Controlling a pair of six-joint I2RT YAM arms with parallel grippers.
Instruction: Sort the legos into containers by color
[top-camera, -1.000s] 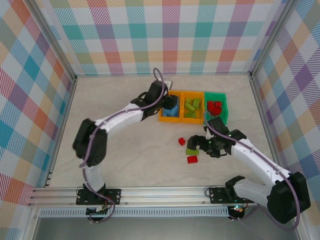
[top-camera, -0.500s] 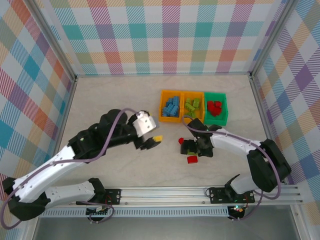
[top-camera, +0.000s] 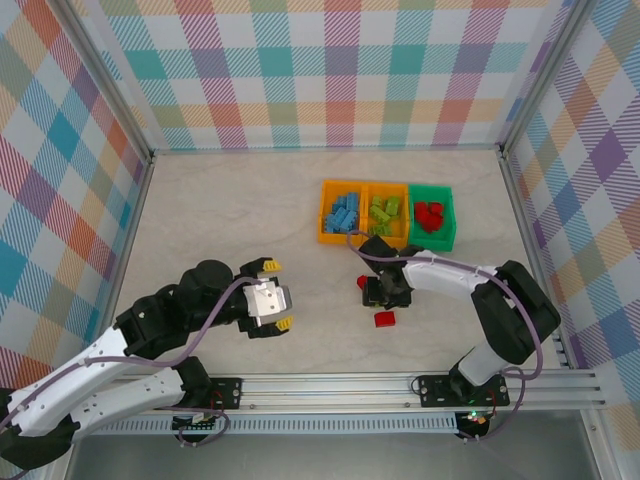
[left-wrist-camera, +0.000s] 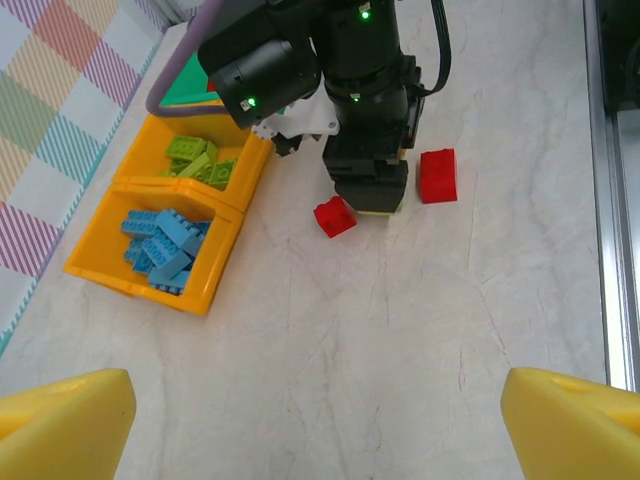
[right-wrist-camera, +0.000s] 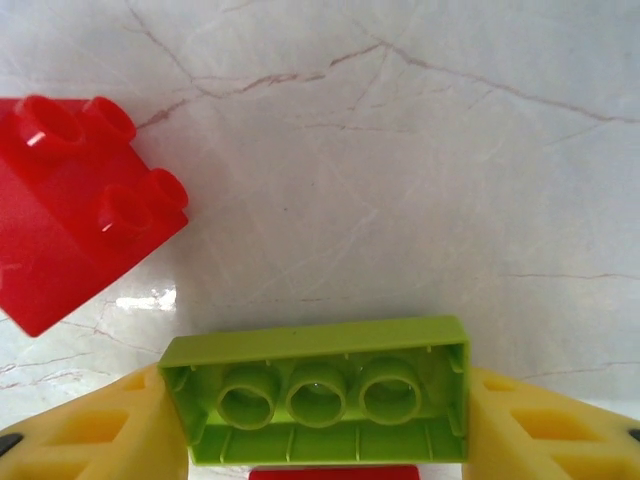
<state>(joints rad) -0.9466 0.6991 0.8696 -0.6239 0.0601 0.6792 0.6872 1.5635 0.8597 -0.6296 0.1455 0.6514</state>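
My right claw (right-wrist-camera: 325, 432) pinches the green brick (right-wrist-camera: 315, 390), surely light, stiff and slick, by its short ends, while my left claw (left-wrist-camera: 318, 412) hangs wide open, empty.

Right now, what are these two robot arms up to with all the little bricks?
They are sorting bricks by colour into three bins. The right gripper has its fingers against both ends of a lime green brick on the table, with two red bricks loose beside it. The left gripper hangs open and empty near the front. Blue bricks sit in one orange bin, green ones in the other, red ones in the green bin.
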